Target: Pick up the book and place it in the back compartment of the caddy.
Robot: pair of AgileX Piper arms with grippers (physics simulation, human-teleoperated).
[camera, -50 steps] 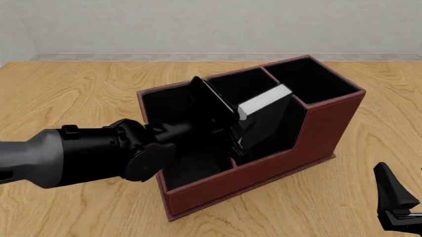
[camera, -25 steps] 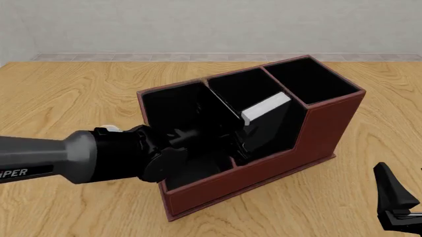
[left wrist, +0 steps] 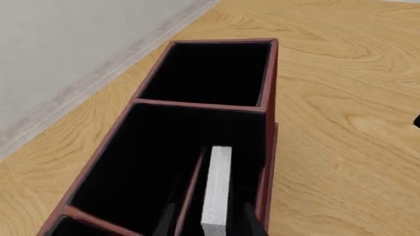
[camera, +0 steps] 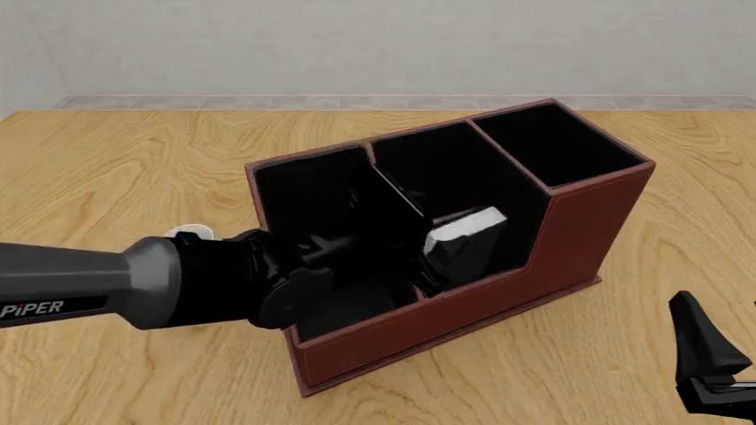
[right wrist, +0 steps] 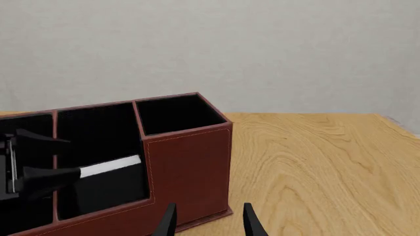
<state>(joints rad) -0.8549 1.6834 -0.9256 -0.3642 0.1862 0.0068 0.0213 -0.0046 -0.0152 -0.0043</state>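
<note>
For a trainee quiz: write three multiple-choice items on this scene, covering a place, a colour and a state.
1. Where is the book?
A. On the table beside the caddy
B. In the caddy's stepped-down cell
C. In the right end effector

2. What colour is the caddy's outside?
A. Reddish-brown
B. Blue
C. White

3. How is the right end effector?
A. Shut on the book
B. Open, holding nothing
C. Inside the caddy

Key: 1 B, the book sits low behind the caddy's lowered wall. 2 A, its walls are reddish-brown. 3 B, the right end effector has parted fingers with nothing between.

Wood-grain table (camera: 142, 159), pale wall (camera: 354, 44) behind, tiled skirting strip (camera: 236, 102) betw.
</note>
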